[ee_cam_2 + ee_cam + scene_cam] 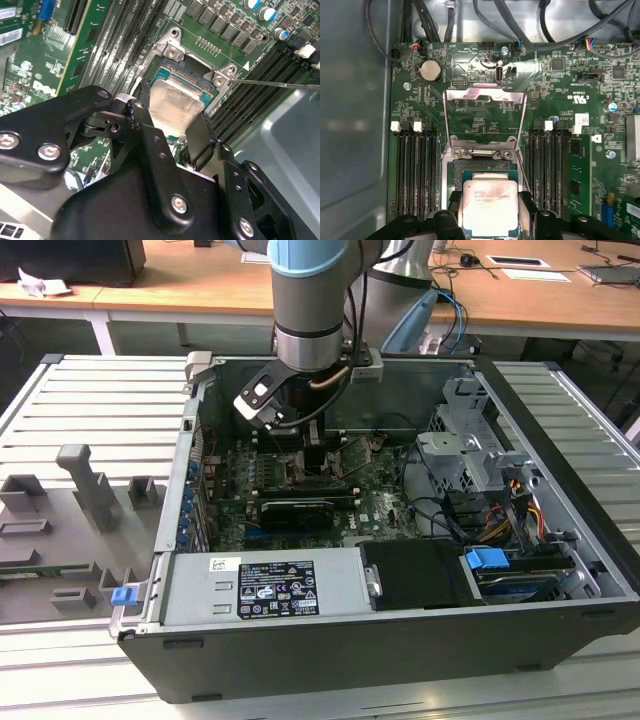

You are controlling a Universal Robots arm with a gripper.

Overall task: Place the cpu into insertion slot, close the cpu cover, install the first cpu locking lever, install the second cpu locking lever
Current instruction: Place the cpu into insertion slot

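gripper (489, 212): I am pinching one cpu, one black finger on each of two opposite edges.
cpu (487, 200): one pale square chip, hanging squarely over the insertion slot; I can't quite tell if it is touching it.
insertion slot (475, 166): one, its dark bed showing just beyond the chip.
cpu cover (485, 93): one silver frame, standing open beyond the slot.
locking lever (280, 84): one thin rod, reaching out from a slot corner.
memory slots (415, 170): two banks, flanking the slot.
computer case (560, 440): one, open; my arm (310, 300) is reaching down into it.
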